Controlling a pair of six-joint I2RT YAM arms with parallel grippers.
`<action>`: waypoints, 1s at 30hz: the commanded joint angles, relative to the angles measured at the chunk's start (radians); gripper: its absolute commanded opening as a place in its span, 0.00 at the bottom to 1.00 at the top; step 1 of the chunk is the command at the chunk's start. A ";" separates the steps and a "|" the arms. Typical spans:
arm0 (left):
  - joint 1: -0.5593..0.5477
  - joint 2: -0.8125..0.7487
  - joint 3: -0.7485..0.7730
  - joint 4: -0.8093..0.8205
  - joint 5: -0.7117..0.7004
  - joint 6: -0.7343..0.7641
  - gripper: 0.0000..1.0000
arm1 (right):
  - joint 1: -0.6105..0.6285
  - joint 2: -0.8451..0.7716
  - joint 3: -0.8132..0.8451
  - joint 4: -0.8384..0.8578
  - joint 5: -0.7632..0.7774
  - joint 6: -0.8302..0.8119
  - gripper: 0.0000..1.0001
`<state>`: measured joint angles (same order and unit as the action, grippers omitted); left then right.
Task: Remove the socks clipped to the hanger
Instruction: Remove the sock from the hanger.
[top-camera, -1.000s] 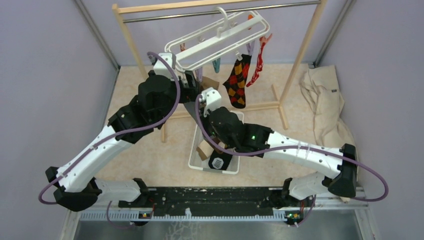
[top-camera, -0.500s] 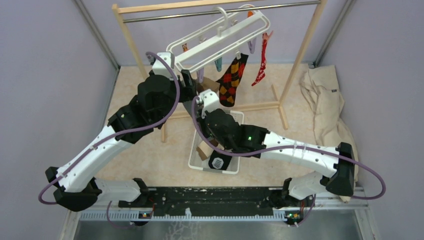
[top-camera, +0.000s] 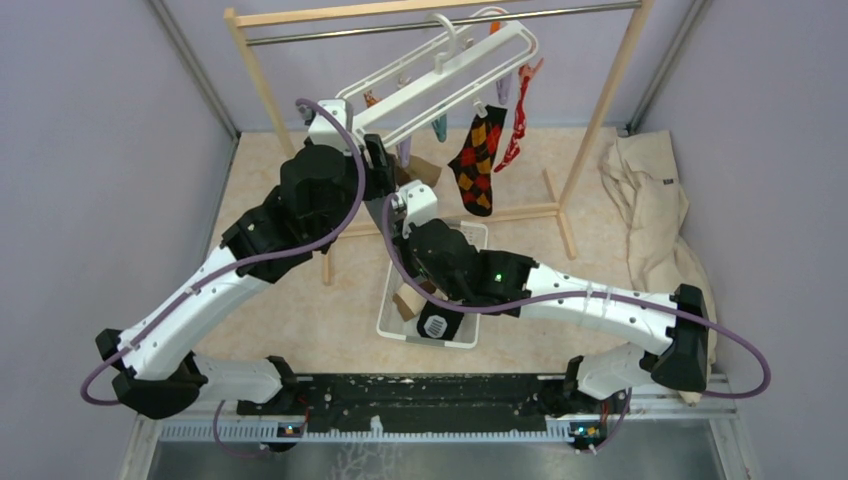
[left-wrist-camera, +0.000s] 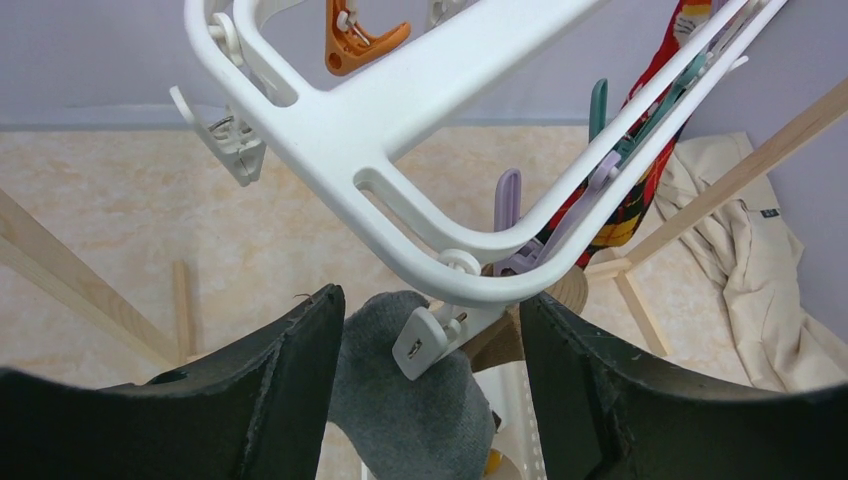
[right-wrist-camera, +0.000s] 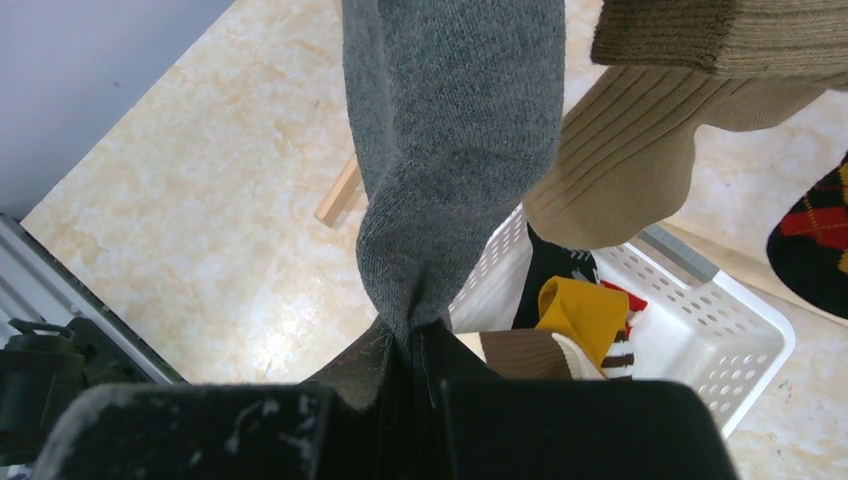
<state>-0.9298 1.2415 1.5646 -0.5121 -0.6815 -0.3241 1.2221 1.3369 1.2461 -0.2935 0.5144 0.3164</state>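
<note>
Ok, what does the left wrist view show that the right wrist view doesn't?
Only left wrist: the hanger, its white clip at the top of the grey sock, the open left tool either side of it, the beige cloth. Only right wrist: the right tool shut on that sock's lower end. Both: the grey sock itself.

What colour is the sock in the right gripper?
Grey; the sock shows best in the right wrist view.

Tilted white hanger (left-wrist-camera: 420, 80) dangles grey sock (right-wrist-camera: 450, 130), tan sock (right-wrist-camera: 620, 160), argyle sock (top-camera: 475, 170), red sock (top-camera: 518, 120).
</note>
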 joint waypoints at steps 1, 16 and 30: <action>-0.003 0.012 0.039 0.033 -0.016 -0.004 0.71 | 0.014 0.008 0.062 0.018 0.020 0.007 0.00; -0.003 0.036 0.060 0.030 -0.028 -0.006 0.64 | 0.016 0.007 0.067 0.016 0.022 0.004 0.00; -0.003 0.046 0.071 0.021 -0.047 0.004 0.47 | 0.016 0.019 0.081 0.014 0.024 -0.005 0.00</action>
<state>-0.9298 1.2869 1.5990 -0.4973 -0.7078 -0.3241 1.2243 1.3563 1.2739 -0.3046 0.5220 0.3172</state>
